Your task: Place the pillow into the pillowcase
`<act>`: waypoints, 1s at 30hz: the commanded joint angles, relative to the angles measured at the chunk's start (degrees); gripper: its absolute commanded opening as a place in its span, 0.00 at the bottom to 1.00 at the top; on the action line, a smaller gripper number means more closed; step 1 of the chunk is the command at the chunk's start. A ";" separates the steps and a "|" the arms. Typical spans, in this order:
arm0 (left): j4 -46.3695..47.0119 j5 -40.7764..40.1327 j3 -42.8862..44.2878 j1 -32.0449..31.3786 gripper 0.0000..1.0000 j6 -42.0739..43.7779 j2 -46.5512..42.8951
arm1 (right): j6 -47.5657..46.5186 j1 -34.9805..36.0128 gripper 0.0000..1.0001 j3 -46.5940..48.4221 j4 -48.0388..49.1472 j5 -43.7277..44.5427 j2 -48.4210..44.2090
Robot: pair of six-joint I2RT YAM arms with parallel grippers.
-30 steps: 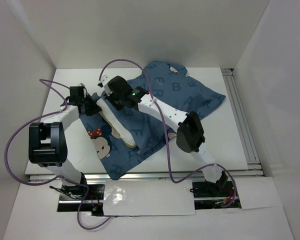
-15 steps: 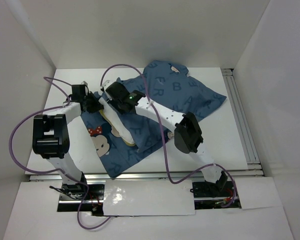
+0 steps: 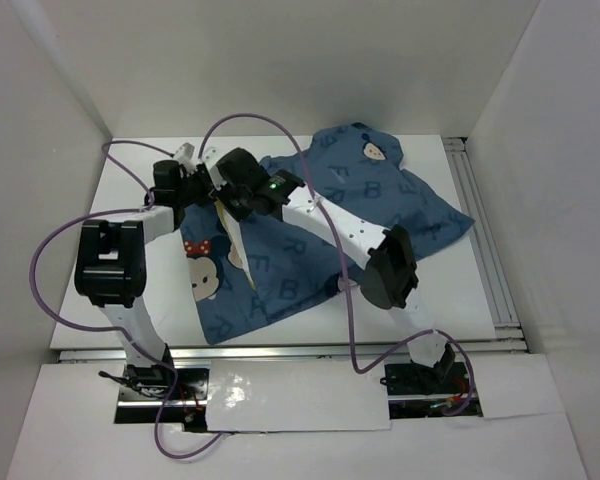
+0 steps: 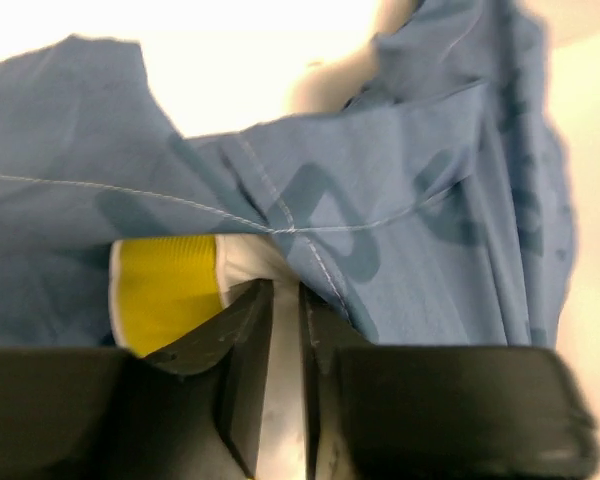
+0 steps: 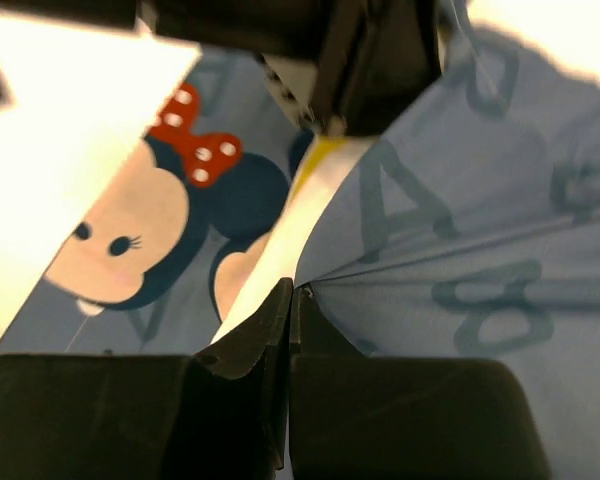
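pillowcase (image 3: 420, 200) just got hauled further over the pillow (image 5: 283, 235). a second ago a long white band stuck out of its mouth, now only a sliver shows at its left edge. right gripper (image 5: 288, 292) is clamped on the pillowcase hem. left gripper (image 4: 285, 290) is narrow, looks pinched on the pillow corner at that hem. nearly in.

I see the pillowcase (image 3: 280, 275) lying rumpled but mostly flat, blue with darker letters, stretching from 7 o'clock towards 3 o'clock. One mouse face with a red bow shows at its 8 o'clock end, another near 12 o'clock. The pillow (image 3: 238, 240) is mostly covered by the blue cloth. Only a narrow white strip with a yellow edge peeks out on the 10 o'clock side, where my right gripper (image 5: 292, 292) pinches the hem.
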 commanded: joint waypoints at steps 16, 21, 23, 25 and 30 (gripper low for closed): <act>-3.15 8.22 1.67 3.90 0.45 -3.55 -3.78 | 8.77 -4.16 0.96 -5.68 -1.48 7.55 -8.58; -27.58 -9.04 3.97 4.52 0.50 3.66 -12.22 | 13.76 0.06 1.00 -10.26 -2.10 17.04 -11.05; -30.60 -11.72 3.44 5.13 0.55 4.54 -15.12 | 15.44 0.85 1.00 -9.05 -2.63 17.05 -9.21; -34.63 -13.48 3.44 6.45 0.55 5.16 -18.91 | 19.20 0.86 1.00 -7.29 -2.63 17.67 -5.71; -38.70 -16.74 0.02 6.46 0.59 5.16 -25.85 | 23.97 1.48 1.00 0.01 -3.42 17.67 3.35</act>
